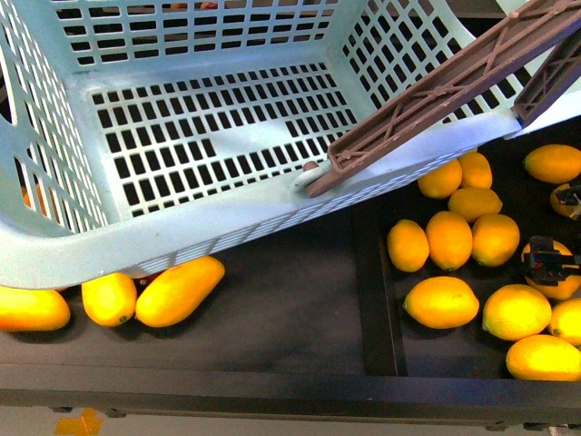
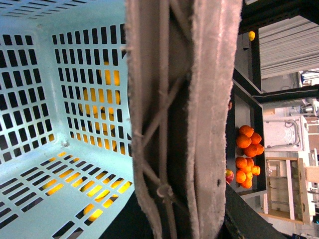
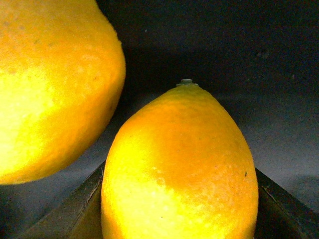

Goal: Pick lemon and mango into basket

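The aqua basket [image 1: 191,136] hangs tilted over the left of the dark shelf, and nothing lies on its slotted bottom. My left gripper [image 2: 182,221] is shut on its brownish handle [image 2: 184,119], which fills the left wrist view. Several mangoes, one of them [image 1: 179,291], lie under the basket's front rim. At the far right my right gripper [image 1: 552,262] is shut on a lemon [image 1: 556,283] among the other lemons. In the right wrist view that lemon [image 3: 179,169] sits between the jaws, stem end pointing away.
A black divider [image 1: 377,291] separates the mango bin from the lemon bin, which holds several lemons such as [image 1: 441,302]. Another lemon [image 3: 50,84] lies close beside the held one. Mandarins [image 2: 248,142] sit on a shelf beyond the basket.
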Controlling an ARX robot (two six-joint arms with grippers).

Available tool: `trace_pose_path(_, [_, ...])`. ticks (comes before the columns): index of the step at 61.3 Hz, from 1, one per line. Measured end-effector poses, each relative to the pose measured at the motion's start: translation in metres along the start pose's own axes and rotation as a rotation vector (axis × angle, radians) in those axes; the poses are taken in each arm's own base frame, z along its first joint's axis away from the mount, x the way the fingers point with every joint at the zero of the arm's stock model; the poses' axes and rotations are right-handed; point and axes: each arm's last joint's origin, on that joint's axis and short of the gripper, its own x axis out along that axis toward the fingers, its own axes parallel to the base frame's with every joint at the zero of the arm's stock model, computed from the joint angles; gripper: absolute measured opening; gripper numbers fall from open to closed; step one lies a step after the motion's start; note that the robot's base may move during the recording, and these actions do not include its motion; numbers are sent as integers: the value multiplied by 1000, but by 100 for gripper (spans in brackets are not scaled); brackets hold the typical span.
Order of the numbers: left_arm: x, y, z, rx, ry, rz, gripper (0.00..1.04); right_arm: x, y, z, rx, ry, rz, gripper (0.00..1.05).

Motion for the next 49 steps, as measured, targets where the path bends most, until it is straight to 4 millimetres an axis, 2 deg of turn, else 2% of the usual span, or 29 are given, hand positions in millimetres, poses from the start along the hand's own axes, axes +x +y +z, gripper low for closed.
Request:
trace_pose_path(9, [0,0,0,0,0,0,17,-24,-9,4,24,-52,21,65])
trace_pose_path(16, [0,0,0,0,0,0,17,-57,-19,16,60,-145,56,65])
trace_pose_path(24, [0,0,0,0,0,0,17,-109,-25,27,111,-279,112,65])
trace_pose_path(32, [0,0,0,0,2,-1,17,-163,-20,31,151,-381,175,65])
trace_pose_path(39, [0,0,0,0,0,0,17,-214,-6,33,171,-460,237,64])
trace_pose_path(41, [0,0,0,0,0,0,17,-223,-3,34,170,-479,247,64])
trace_pose_path(49, [0,0,0,0,1,-1,17,-279,16,48,179,-618,275,64])
